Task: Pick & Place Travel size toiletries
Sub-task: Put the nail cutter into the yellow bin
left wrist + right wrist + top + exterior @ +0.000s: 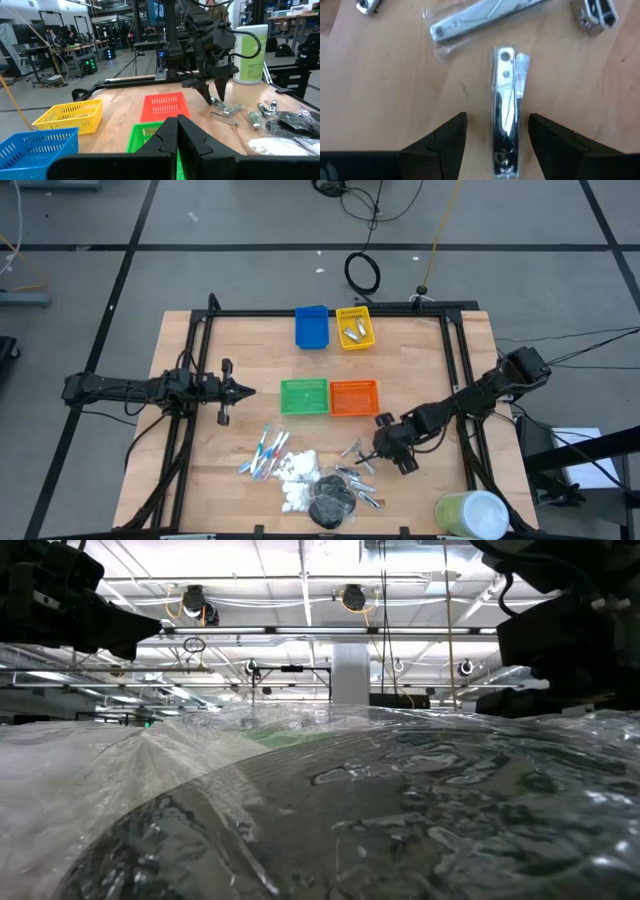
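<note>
Nail clipper between open right end effector fingers.

No legible text (labels included)

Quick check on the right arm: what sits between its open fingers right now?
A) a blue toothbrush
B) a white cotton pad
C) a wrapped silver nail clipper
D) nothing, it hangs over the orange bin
C: the right wrist view shows the right gripper open, its fingers on either side of a wrapped silver nail clipper lying on the table, not yet gripped.
</note>
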You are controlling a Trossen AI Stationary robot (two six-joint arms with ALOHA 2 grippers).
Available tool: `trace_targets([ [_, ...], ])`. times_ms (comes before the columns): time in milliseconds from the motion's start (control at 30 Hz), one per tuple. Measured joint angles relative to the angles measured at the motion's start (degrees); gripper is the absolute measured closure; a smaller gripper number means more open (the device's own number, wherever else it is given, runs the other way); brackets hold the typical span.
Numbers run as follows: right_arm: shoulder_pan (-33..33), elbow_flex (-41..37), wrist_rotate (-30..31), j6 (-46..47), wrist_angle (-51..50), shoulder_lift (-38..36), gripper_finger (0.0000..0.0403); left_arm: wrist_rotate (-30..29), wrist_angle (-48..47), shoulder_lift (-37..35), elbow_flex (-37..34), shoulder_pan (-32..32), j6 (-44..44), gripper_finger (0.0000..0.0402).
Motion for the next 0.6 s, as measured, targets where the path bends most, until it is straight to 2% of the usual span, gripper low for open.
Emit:
trace_targets([
  [167,0.04,0.00,2.71,1.77,-0.71,0.00,0.0202,0.01,-0.01,0.01,0.00,0.00,0.00,0.0396],
  [267,0.00,0.00,2.71,1.89,-0.75,0.00,0.0217,0.01,-0.02,0.01,0.00,-0.01,0.01,0.0396],
  [600,-0.05,0.00,2.58,1.45,-0.86,0.00,0.0326,0.01,0.00,-0.01,0.00,-0.01,0.00,0.0396],
])
